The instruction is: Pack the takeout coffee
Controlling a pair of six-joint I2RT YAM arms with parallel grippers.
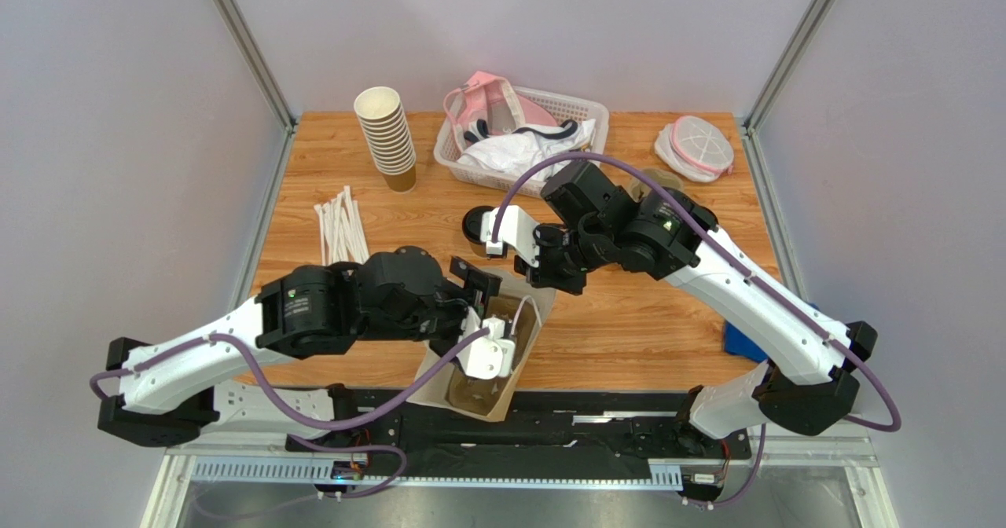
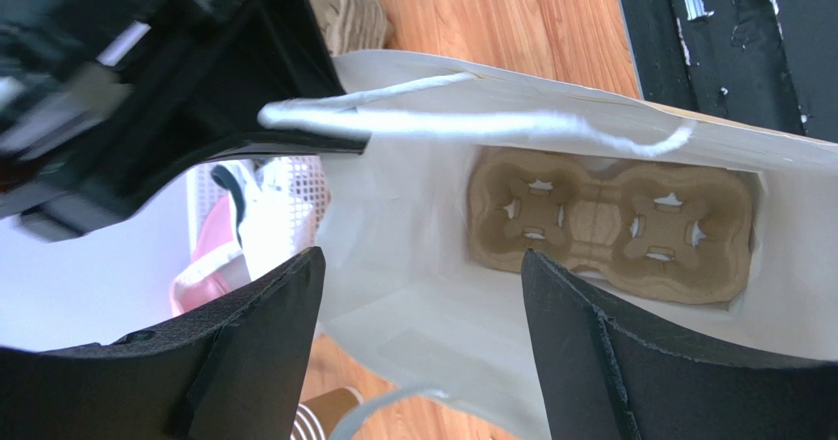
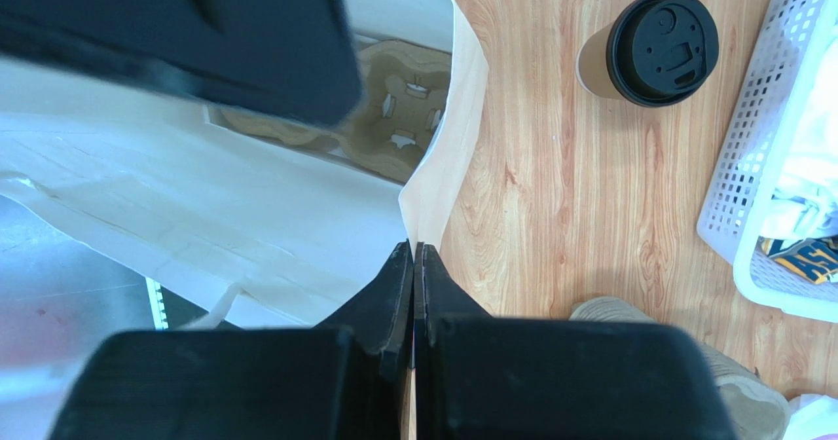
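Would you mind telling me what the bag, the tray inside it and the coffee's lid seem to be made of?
The bag looks like paper: matte white inside, sharply creased. The tray seems moulded pulp: rough, brown, fibrous. The lid is probably plastic: smooth black with crisp moulded detail.

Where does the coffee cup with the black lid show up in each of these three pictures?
Top external: lidded coffee cup mid-table, just below the white basket.
Left wrist: not in it.
Right wrist: top right, standing on the wooden table.
Shared landmark: the paper bag with the cup carrier inside.
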